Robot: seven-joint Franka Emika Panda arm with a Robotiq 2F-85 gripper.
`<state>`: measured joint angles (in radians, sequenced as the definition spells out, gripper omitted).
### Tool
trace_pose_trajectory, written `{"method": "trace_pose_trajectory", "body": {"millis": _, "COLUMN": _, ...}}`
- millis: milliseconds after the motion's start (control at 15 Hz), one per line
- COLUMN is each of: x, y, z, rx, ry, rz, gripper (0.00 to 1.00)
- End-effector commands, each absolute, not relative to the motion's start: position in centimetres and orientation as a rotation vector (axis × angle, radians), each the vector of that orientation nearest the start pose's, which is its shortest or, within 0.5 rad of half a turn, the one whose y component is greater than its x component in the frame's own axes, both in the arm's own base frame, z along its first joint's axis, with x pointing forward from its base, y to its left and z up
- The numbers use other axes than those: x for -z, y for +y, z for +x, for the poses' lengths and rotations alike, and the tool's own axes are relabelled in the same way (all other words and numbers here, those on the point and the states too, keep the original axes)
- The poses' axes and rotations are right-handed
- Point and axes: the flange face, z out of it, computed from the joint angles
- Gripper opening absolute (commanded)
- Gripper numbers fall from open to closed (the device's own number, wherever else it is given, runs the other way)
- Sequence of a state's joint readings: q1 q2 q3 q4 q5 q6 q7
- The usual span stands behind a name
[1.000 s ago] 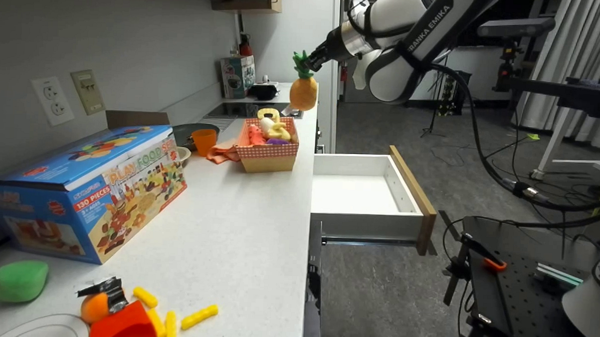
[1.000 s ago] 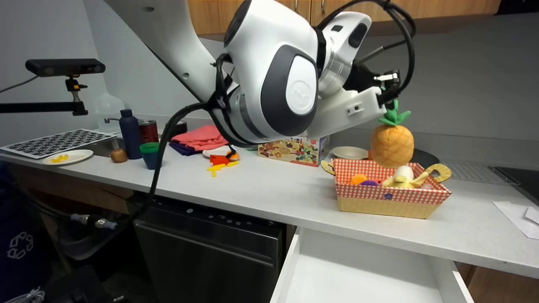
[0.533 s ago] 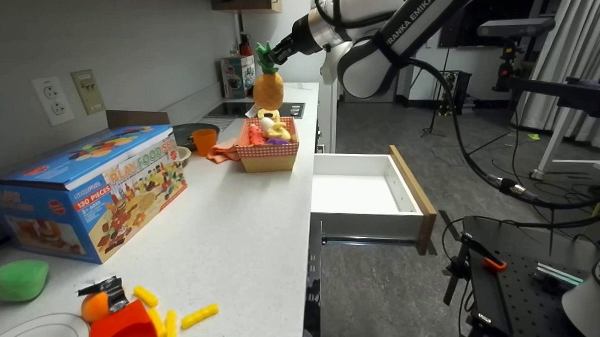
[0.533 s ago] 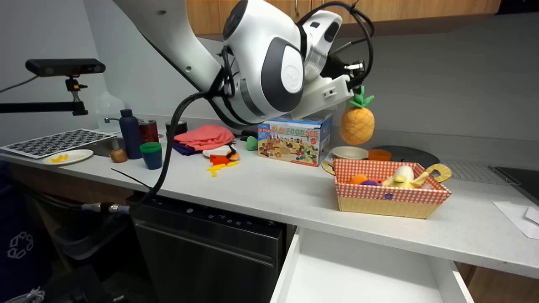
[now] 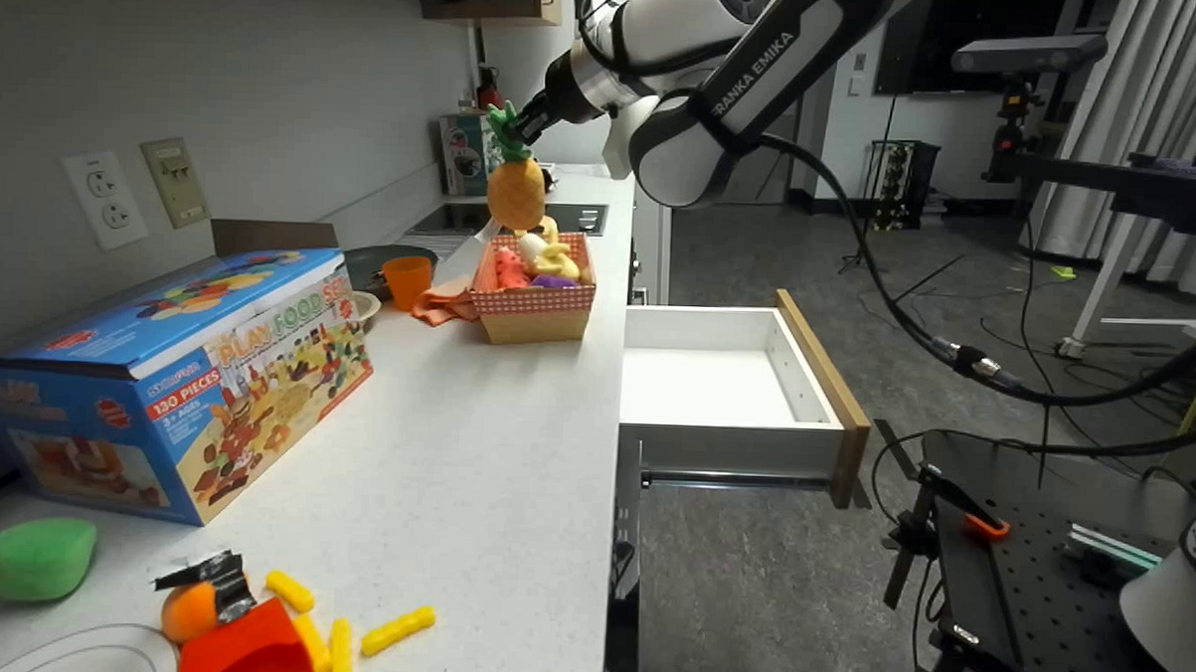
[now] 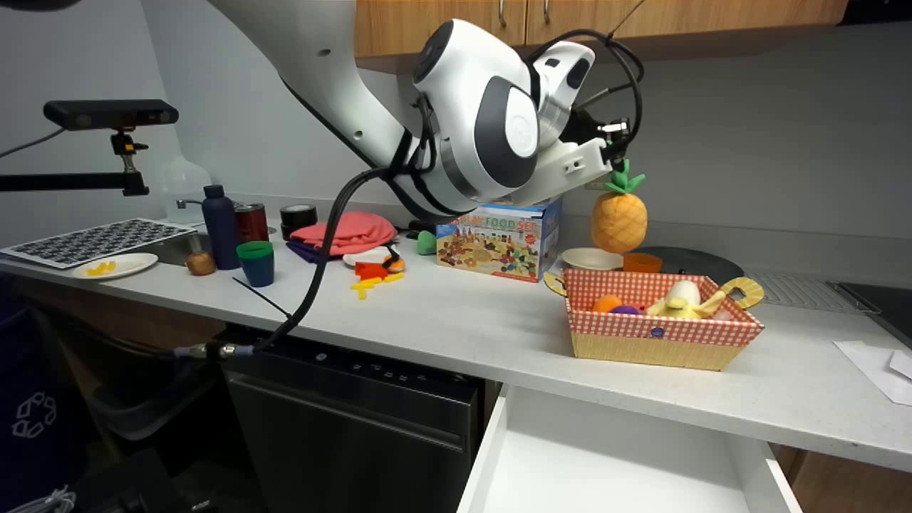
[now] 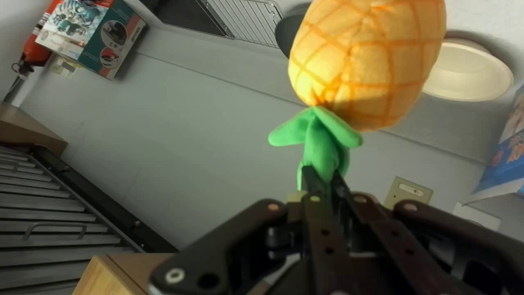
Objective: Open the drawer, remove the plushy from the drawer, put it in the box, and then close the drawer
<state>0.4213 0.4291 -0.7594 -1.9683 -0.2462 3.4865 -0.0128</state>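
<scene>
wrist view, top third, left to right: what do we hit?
Red fire extinguisher → green-sided printed carton → black cooktop → wire rack → pineapple plushy → cream bowl, partly hidden by the plushy.

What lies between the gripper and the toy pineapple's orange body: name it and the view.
Only the green leaves of the toy pineapple, pinched by the gripper; the wrist view shows this.

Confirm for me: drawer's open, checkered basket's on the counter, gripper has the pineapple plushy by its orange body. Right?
Not quite. The gripper has the pineapple plushy by its green leaves, not its orange body; the wrist view shows the fingertips closed on the leaves. The rest is right: drawer open, checkered basket on the counter.
</scene>
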Motion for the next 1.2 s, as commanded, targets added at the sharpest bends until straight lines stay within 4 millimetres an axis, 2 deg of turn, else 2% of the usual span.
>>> {"method": "trace_pose_trajectory", "body": {"millis": 0, "x": -44.0, "y": -14.5, "z": 65.8, "rx": 1.838, "ry": -0.248, "rz": -3.109, "gripper": 0.02}}
{"method": "trace_pose_trajectory", "body": {"millis": 67, "x": -44.0, "y": -14.7, "z": 65.9, "rx": 1.816, "ry": -0.248, "rz": -3.12, "gripper": 0.32}}
{"method": "trace_pose_trajectory", "body": {"millis": 200, "x": -44.3, "y": -14.9, "z": 65.8, "rx": 1.816, "ry": -0.265, "rz": -3.12, "gripper": 0.4}}
{"method": "trace_pose_trajectory", "body": {"millis": 533, "x": -47.5, "y": -15.2, "z": 64.6, "rx": 1.889, "ry": -0.251, "rz": -3.079, "gripper": 0.78}}
{"method": "trace_pose_trajectory", "body": {"millis": 733, "x": -49.7, "y": -16.5, "z": 63.3, "rx": 1.848, "ry": -0.244, "rz": -3.143, "gripper": 1.0}}
{"method": "trace_pose_trajectory", "body": {"millis": 933, "x": -51.3, "y": -18.0, "z": 61.9, "rx": 1.724, "ry": -0.281, "rz": -3.257, "gripper": 1.0}}
{"method": "trace_pose_trajectory", "body": {"millis": 1067, "x": -51.7, "y": -17.8, "z": 61.3, "rx": 1.589, "ry": -0.306, "rz": -3.312, "gripper": 1.0}}
{"method": "trace_pose_trajectory", "body": {"millis": 1133, "x": -47.4, "y": -19.5, "z": 58.2, "rx": 1.496, "ry": -0.297, "rz": -3.329, "gripper": 1.0}}
